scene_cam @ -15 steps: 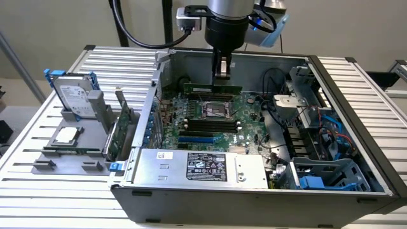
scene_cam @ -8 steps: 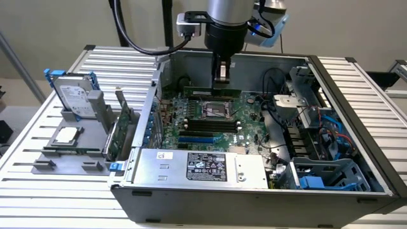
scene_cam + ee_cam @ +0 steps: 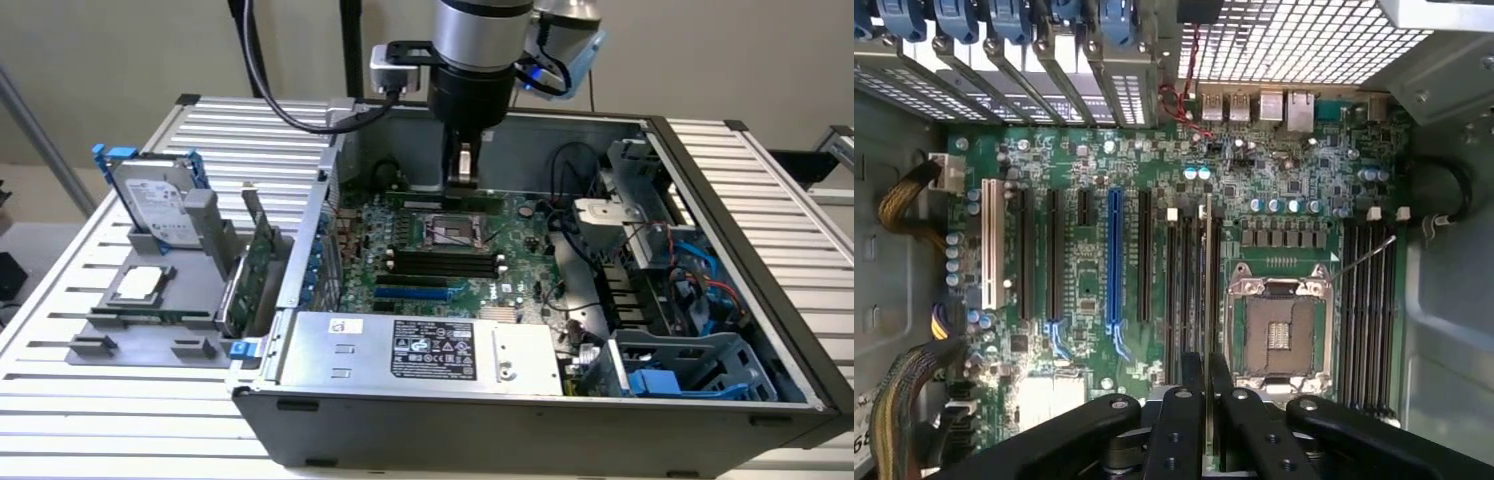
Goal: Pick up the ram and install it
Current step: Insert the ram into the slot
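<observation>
Vertical arm (image 3: 475, 35), downward wrist (image 3: 470, 98), black fingers (image 3: 1179, 430) tight together.

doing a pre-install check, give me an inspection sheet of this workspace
surface: slatted metal table carrying an open computer case
job's things: ram held edge-on over the motherboard, in line with its memory slots
clutter: hard drive and expansion card in a grey holder, exterior view's left
grippers: gripper, jaws closed on the ram
cables: black cable off the arm; blue cables inside the case
surroundings: plain wall
</observation>
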